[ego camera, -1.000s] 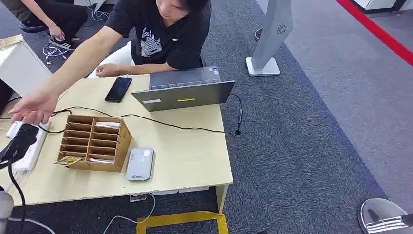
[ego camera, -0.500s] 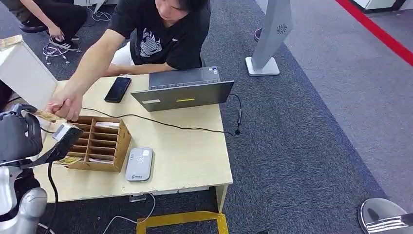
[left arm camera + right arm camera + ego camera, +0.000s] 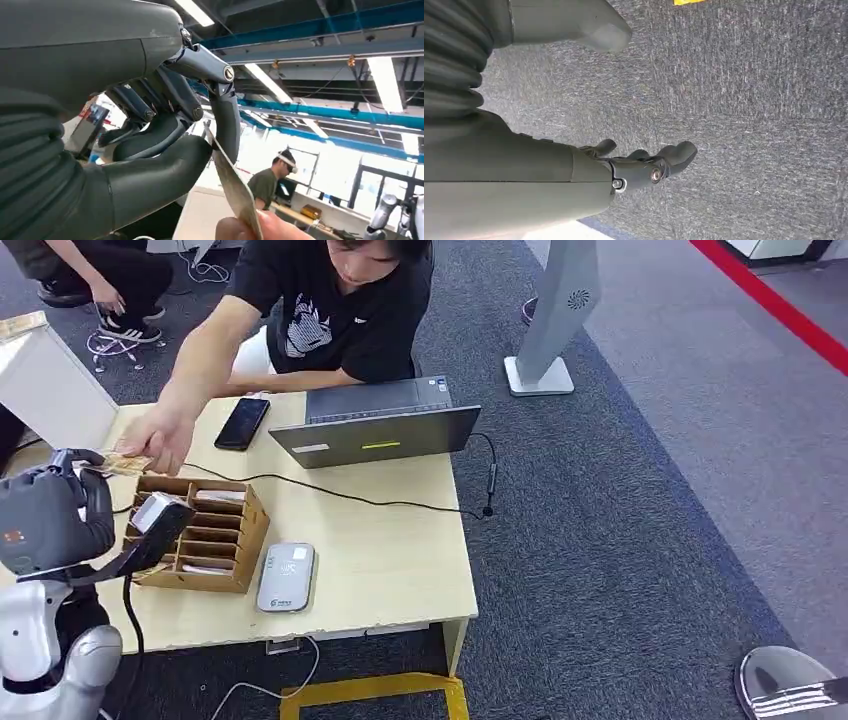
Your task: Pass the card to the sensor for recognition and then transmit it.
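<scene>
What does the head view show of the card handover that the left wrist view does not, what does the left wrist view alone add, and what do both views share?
Head view alone: the table, with the cardboard organizer, grey sensor, phone and laptop, and the seated person's arm reaching over.

Left wrist view alone: the card's edge sits between the thumb and a finger of the left robot hand, while the person's fingertips grip its other end.

Both: the card, the left robot hand and the person's hand on it.
</scene>
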Robot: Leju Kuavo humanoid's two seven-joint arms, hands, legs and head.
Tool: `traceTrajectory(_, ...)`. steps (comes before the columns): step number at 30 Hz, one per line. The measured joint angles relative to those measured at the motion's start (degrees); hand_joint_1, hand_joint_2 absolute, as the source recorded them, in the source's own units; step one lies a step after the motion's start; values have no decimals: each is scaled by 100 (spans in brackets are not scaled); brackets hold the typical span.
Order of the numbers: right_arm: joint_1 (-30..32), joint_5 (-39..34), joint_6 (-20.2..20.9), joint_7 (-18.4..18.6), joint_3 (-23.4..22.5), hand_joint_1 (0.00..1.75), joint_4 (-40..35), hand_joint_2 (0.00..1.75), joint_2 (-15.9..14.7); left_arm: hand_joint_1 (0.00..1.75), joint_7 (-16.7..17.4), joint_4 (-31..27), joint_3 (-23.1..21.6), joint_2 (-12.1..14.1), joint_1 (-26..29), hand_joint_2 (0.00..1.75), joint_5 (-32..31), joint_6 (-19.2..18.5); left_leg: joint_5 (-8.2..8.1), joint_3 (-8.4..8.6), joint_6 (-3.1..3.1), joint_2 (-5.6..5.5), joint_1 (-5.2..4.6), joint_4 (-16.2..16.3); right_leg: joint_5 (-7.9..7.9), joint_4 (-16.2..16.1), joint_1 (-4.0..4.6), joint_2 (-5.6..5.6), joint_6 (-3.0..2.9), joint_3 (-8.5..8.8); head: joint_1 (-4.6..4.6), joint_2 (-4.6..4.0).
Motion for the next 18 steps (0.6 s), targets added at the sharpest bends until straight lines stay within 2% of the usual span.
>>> traceTrajectory(1, 0, 0, -2, 0, -11, 0, 0, 175, 0, 37, 2, 0, -2, -7, -1, 175, 9, 0, 0, 0, 0, 0, 0, 0, 0, 0, 0, 0, 0, 0, 0, 0)
traceTrajectory(2, -2, 0, -2, -7, -20, 0, 0, 175, 0, 0, 15, 0, -6, -22, -2, 175, 21, 0, 0, 0, 0, 0, 0, 0, 0, 0, 0, 0, 0, 0, -2, 0)
traceTrajectory(11, -6, 13, -2, -7, -74, 0, 0, 175, 2, 0, 15, -50, -9, -83, 12, 175, 352, 35, 0, -1, 0, -1, 0, 0, 0, 0, 0, -2, 0, 1, 0, 0)
traceTrajectory(18, 2, -35, 2, -15, -124, 0, 0, 175, 2, 0, -35, -280, -48, -96, 311, 175, 356, 57, 0, -1, 0, -1, 0, 0, 0, 0, 0, -1, 0, 0, 0, 0)
